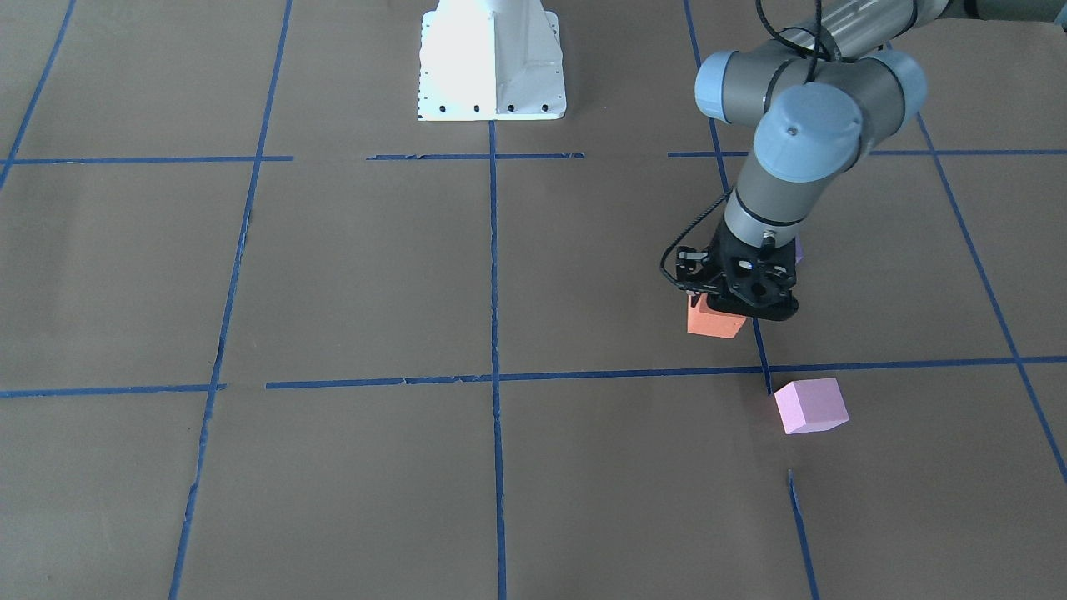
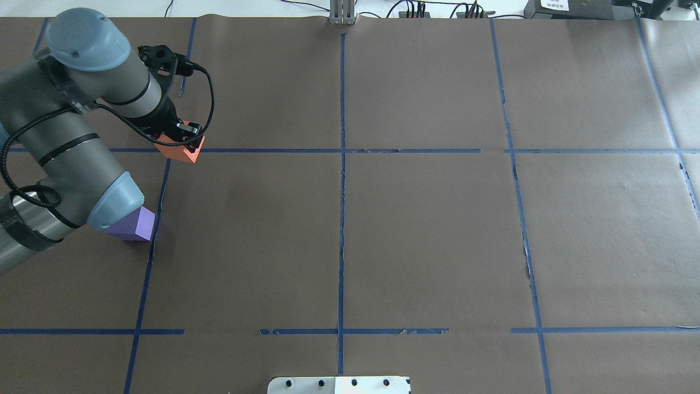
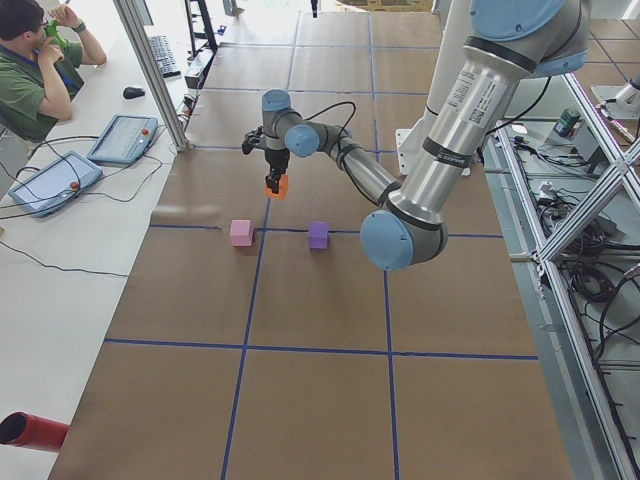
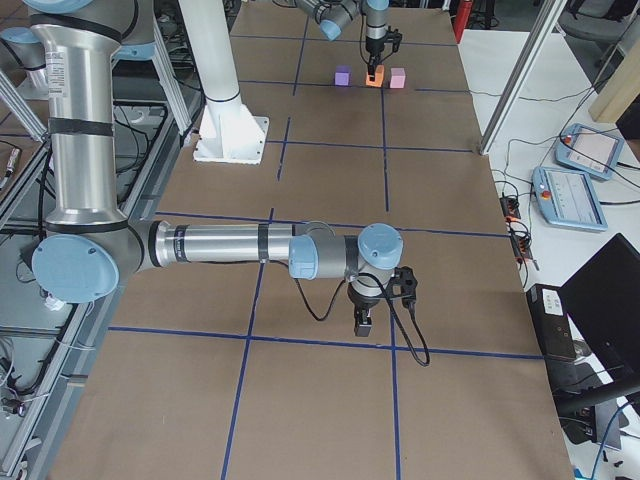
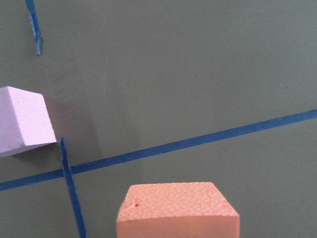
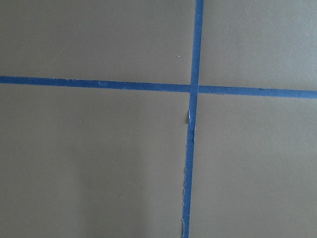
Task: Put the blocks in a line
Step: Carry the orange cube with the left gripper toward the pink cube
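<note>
My left gripper (image 2: 183, 143) is shut on the orange block (image 2: 185, 151), holding it low over the brown table; the block does not touch it. In the front view the orange block (image 1: 713, 320) sticks out below the gripper (image 1: 721, 307). The pale pink block (image 1: 810, 406) lies on the table just in front of it and also shows in the left wrist view (image 5: 22, 121). The purple block (image 2: 136, 224) lies behind, half hidden under my left arm's elbow. My right gripper (image 4: 363, 322) hangs over a tape crossing far from the blocks; I cannot tell if it is open or shut.
Blue tape lines (image 2: 342, 219) divide the brown paper table into squares. The white robot base (image 1: 492, 62) stands at the table's middle edge. An operator (image 3: 30, 70) sits at a side desk with tablets (image 3: 120, 138). A red cylinder (image 3: 30, 430) lies off the table's corner.
</note>
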`<state>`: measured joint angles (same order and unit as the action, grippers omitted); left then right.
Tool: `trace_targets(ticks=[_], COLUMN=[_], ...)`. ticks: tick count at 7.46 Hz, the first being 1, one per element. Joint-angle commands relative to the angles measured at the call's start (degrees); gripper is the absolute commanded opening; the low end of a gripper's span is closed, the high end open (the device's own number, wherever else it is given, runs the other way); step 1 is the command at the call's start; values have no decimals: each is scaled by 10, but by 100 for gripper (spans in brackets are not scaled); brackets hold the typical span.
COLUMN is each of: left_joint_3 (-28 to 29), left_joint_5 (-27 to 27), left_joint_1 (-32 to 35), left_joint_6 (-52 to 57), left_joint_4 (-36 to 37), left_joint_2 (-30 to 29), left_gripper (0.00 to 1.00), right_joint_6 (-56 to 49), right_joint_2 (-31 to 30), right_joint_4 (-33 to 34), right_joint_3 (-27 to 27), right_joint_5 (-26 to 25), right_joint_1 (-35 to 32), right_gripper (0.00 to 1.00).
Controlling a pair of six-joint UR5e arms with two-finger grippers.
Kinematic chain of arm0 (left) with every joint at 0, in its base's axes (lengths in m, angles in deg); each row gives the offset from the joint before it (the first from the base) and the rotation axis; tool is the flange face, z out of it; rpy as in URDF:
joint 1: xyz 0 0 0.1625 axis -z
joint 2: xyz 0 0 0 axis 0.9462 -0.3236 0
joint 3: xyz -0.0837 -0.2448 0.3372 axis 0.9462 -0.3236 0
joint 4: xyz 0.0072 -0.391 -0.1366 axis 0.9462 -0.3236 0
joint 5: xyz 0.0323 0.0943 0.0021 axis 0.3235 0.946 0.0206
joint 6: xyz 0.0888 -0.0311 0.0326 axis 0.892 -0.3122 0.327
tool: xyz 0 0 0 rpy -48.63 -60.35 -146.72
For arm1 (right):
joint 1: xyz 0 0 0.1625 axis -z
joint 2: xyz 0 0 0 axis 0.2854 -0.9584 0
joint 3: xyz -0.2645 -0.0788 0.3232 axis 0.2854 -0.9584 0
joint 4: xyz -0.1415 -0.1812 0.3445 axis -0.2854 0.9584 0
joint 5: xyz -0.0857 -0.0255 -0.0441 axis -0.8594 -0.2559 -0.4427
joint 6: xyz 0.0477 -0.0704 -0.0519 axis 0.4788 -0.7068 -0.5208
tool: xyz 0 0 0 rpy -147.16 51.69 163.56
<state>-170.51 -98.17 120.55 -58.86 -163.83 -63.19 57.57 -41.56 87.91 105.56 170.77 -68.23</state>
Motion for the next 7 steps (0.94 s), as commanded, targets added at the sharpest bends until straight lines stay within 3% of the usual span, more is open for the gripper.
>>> trace_targets(ticks=[1,7], left_joint_3=[2,9], left_joint_5=[-13,-13], left_joint_1=[9,9], left_joint_6=[5,-91], left_joint_4=[-37,-40], left_joint_2=[40,60], left_gripper=[0,0], right_joint_6=[-1,-1], right_joint_2=[0,0], right_joint_4=[0,1], right_joint_3=[0,0], right_joint_5=[0,0], right_joint_1=[0,0], right_gripper=[100,100])
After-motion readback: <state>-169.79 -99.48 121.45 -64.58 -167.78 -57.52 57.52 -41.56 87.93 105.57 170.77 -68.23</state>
